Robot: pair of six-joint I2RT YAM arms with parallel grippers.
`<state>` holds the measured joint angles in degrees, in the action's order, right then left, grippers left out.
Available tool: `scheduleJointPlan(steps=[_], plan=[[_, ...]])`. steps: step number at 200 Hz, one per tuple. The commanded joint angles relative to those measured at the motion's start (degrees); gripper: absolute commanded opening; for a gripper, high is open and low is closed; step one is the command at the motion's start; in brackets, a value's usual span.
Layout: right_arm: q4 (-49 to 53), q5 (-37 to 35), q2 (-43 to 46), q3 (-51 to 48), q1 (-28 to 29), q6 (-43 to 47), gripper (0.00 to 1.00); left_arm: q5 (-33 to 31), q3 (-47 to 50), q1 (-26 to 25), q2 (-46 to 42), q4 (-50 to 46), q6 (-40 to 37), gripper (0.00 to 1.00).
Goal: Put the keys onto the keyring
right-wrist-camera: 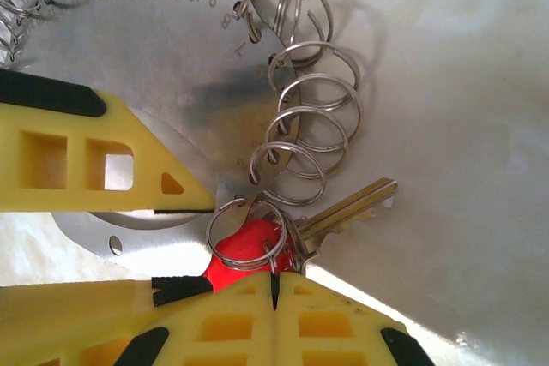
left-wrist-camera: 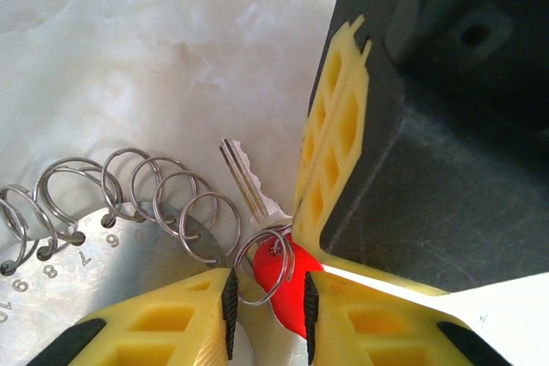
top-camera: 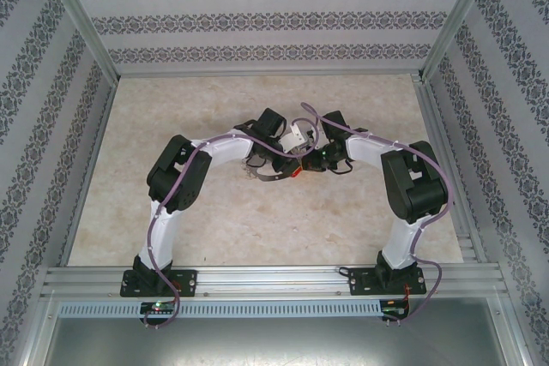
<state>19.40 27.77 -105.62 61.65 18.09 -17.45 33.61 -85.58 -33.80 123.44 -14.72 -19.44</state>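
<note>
Meeting mid-counter (top-camera: pixel 171 229), right jaws (right-wrist-camera: pixel 273 285) pinch tight on the red-headed key (right-wrist-camera: pixel 249 246); left jaws (left-wrist-camera: pixel 268 302), narrowly parted, wait empty beside it.

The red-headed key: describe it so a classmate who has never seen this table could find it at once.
Start at the marbled table, where both arms meet mid-table over a numbered metal disc fringed with wire rings. At the disc's edge, between yellow gripper fingers, lies the key. Its bright red head and single toothed blade set it apart from the plain silvery rings.

key (left-wrist-camera: pixel 257 199) red head part hidden behind hand fingers (left-wrist-camera: pixel 339 139), keyring (right-wrist-camera: pixel 163 75) cropped
</note>
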Motion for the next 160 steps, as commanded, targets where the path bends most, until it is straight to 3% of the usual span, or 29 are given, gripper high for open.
scheduleJointPlan(steps=[1,120,135,160], plan=[[-3.55,2.89,-0.99,-0.87,-1.18,-2.31,0.00,-0.30,2.99,-1.27,-0.11,2.65,-0.23,0.30],[-4.46,4.49,-0.46,-2.34,-1.72,-3.03,0.00,-0.23,5.92,-1.00,-1.45,10.17,4.53,0.29],[-4.64,4.57,-0.27,-2.41,-1.69,-3.17,0.00,-0.42,5.54,-1.00,-1.27,10.40,5.10,0.25],[-4.76,4.72,0.23,-2.55,-1.73,-3.29,0.00,-0.35,5.58,-1.18,-1.19,10.97,5.47,0.11]])
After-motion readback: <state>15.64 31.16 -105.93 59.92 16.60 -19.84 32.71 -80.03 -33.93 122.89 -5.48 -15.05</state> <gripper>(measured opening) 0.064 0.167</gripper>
